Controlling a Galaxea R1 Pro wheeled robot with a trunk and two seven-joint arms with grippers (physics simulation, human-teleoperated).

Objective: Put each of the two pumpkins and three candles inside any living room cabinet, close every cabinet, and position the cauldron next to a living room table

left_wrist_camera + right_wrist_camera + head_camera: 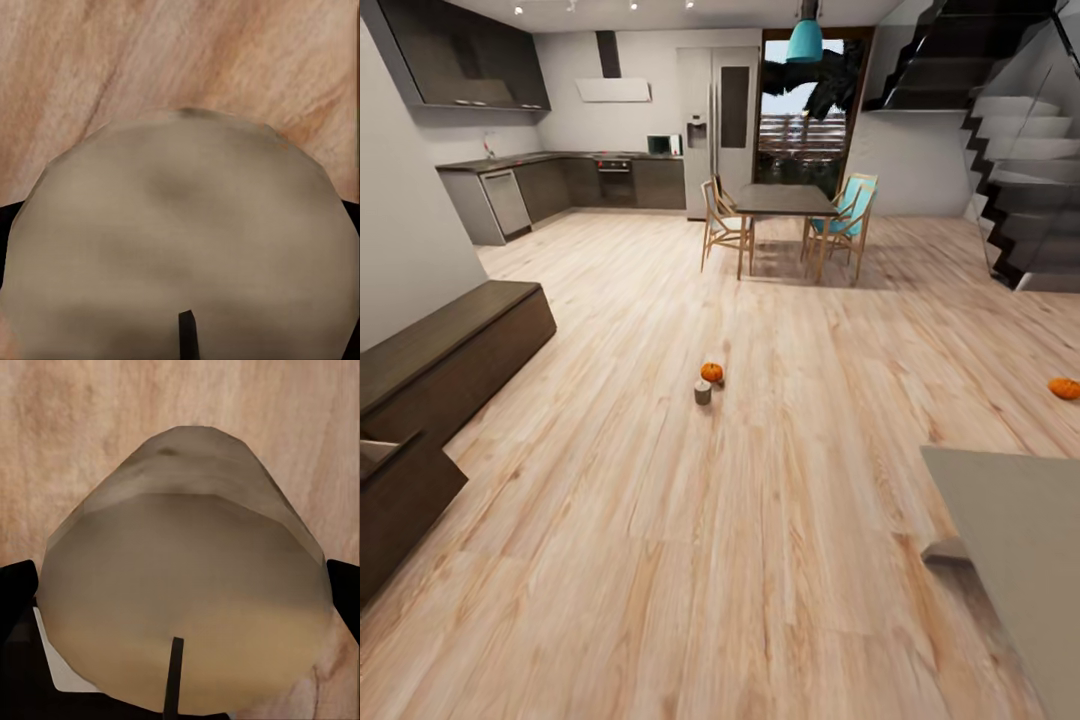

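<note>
Right-hand pumpkin [1064, 388]: cut by the head view's right edge. Low dark cabinet [450, 360]: cropped at the left edge, its near open section only partly seen. Grey surface [1020, 540]: truncated at the lower right corner. Candle [180, 240] in the left wrist view and candle [187, 600] in the right wrist view: each hides the fingers beside it; grip contact indeterminate.

black finger [13, 592] surfaces flank the right wrist view's edges, with a pale panel [64, 664] beside them; black corners edge the left wrist view.
</note>
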